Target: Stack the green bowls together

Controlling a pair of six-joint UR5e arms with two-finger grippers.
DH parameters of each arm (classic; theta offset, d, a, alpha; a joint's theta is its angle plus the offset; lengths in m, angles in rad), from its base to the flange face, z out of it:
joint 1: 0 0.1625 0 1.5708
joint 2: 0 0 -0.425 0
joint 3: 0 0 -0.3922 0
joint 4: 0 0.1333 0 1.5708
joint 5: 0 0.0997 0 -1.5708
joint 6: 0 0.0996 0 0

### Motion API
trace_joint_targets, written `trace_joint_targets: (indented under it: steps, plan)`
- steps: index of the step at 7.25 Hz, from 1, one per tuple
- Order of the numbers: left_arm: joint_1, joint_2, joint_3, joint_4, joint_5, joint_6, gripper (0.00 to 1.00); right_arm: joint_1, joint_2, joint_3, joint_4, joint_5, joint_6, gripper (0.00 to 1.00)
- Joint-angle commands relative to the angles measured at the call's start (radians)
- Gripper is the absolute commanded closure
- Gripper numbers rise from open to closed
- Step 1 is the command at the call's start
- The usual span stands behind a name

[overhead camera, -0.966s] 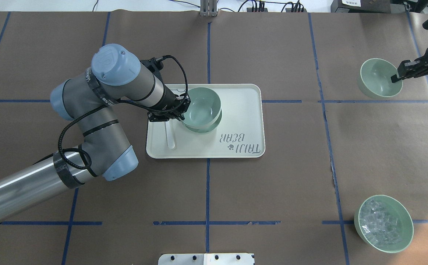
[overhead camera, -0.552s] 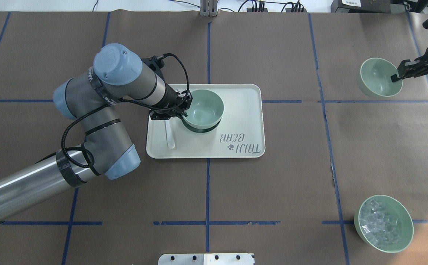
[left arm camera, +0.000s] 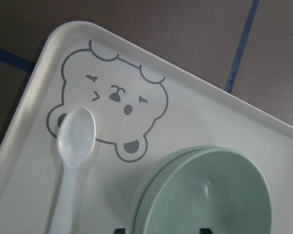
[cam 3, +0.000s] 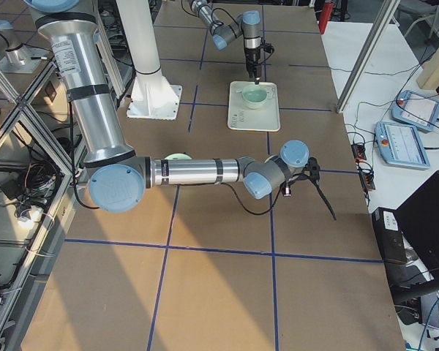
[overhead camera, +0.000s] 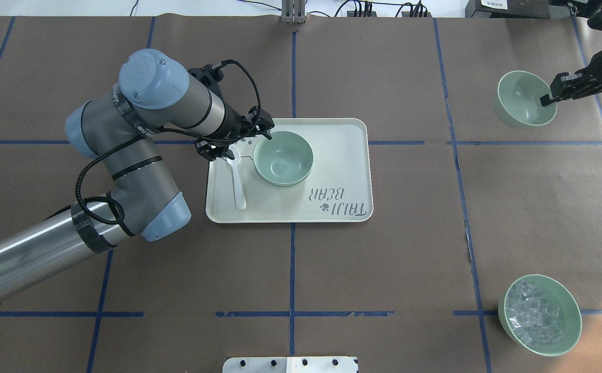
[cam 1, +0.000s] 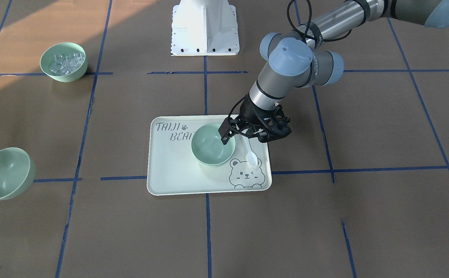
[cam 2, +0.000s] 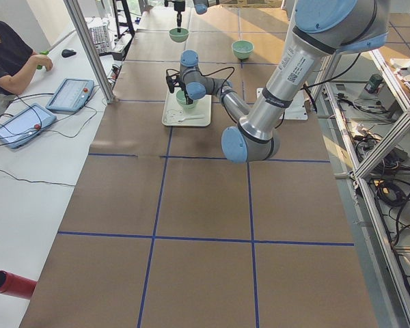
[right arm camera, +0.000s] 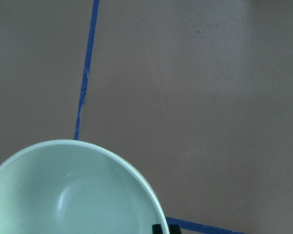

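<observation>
Two pale green bowls [overhead camera: 282, 158] sit nested on the cream tray [overhead camera: 342, 155]; the stack also shows in the front view [cam 1: 212, 146] and in the left wrist view [left arm camera: 205, 195]. My left gripper [overhead camera: 249, 141] is open and empty, just above the stack's rim on the spoon side [cam 1: 232, 134]. The third green bowl [overhead camera: 523, 98] is far right. My right gripper [overhead camera: 546, 99] is shut on its rim and holds it tilted above the table [cam 1: 2, 173]. The right wrist view shows that bowl [right arm camera: 73, 190] over the brown paper.
A white plastic spoon [overhead camera: 237, 181] lies on the tray beside the stack, below my left gripper. A green bowl of clear cubes [overhead camera: 539, 315] stands near the table's front right. Blue tape lines cross the brown paper.
My left gripper let the upper bowl settle into the lower one, opened and drew back and up. My right gripper lifted the third bowl by its rim.
</observation>
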Motion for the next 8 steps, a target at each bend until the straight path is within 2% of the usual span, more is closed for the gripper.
trace_joint_targets:
  steps: [1,2,4,6,7,8]
  plan:
    - [-0.088,0.026,-0.07,0.121,-0.077,0.133,0.0,-0.017,0.063,0.035,-0.003,0.013,0.099,1.0]
    - [-0.126,0.055,-0.145,0.233,-0.076,0.253,0.0,-0.047,0.096,0.07,-0.014,0.013,0.149,1.0]
    - [-0.209,0.154,-0.237,0.288,-0.077,0.397,0.0,-0.147,0.156,0.162,-0.077,-0.004,0.304,1.0]
    - [-0.293,0.216,-0.249,0.288,-0.076,0.558,0.0,-0.275,0.223,0.186,-0.082,-0.114,0.375,1.0]
    - [-0.344,0.253,-0.253,0.288,-0.077,0.646,0.0,-0.346,0.278,0.187,-0.114,-0.175,0.463,1.0]
    - [-0.387,0.286,-0.253,0.289,-0.077,0.729,0.0,-0.407,0.308,0.202,-0.159,-0.237,0.473,1.0]
